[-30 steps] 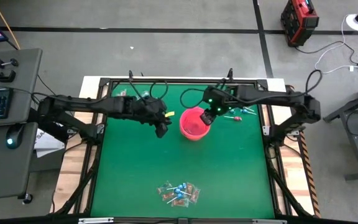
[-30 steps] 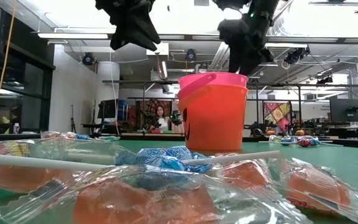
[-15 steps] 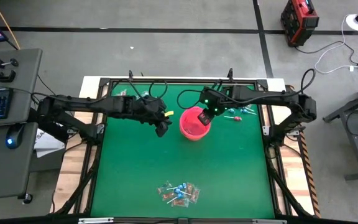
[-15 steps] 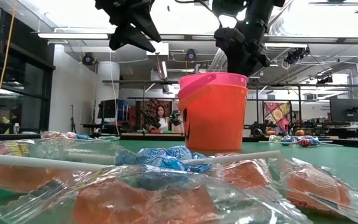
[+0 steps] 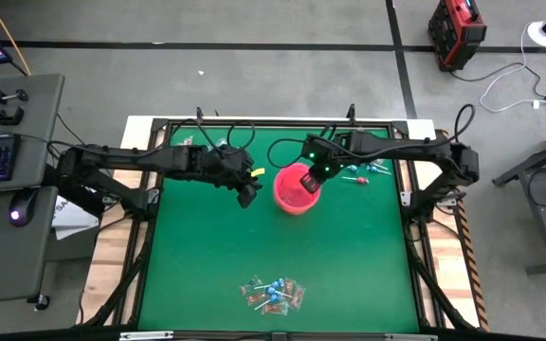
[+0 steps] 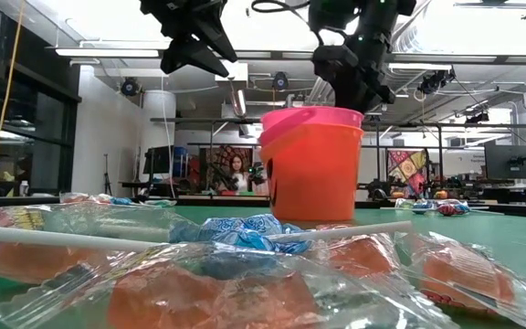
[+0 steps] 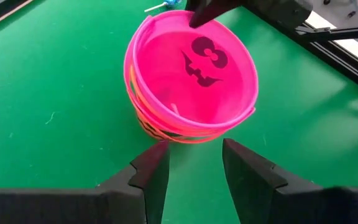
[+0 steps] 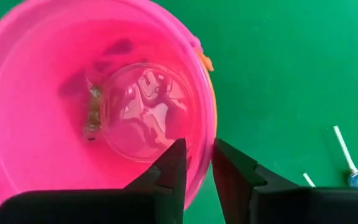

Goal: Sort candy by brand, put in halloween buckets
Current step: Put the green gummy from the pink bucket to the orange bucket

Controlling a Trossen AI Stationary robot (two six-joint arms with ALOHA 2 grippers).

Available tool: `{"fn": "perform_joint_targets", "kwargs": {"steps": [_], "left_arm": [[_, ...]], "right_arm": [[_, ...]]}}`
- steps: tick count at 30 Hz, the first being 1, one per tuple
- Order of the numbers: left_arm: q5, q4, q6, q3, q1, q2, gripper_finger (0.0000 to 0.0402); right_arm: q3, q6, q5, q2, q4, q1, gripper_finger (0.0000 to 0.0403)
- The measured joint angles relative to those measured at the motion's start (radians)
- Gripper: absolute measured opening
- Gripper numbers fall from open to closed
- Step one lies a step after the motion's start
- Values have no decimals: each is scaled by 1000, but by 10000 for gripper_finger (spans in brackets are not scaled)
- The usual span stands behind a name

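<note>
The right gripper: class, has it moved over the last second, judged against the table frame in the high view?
Yes. The right gripper has lowered slightly, almost in place against the table frame, ending over the nested pink bucket's right rim.

Two nested buckets (image 7: 191, 93) (pink (image 5: 295, 188) inside orange (image 6: 313, 174)).

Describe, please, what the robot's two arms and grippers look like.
Both arms are dark, jointed and slim, with black cables looping above them. The left gripper has two flat, matte dark fingers with angular tips. The right gripper looks alike, and a green light glows near its wrist.
</note>
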Motion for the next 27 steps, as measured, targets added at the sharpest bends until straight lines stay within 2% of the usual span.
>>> {"fn": "perform_joint_targets", "kwargs": {"steps": [6,10,13,21,27], "left_arm": [[0,-7,0,0,0,0,140],[0,-22,0,0,0,0,140],[0,-35,0,0,0,0,140],[4,-36,0,0,2,0,140],[15,-37,20,0,2,0,140]], "right_arm": [[4,27,-6,-4,2,9,8],[48,25,-9,-14,-13,14,15],[89,15,-16,-14,-22,14,5],[149,-3,-118,-15,-22,-1,3],[190,-12,-134,-17,-46,-8,2]]}}
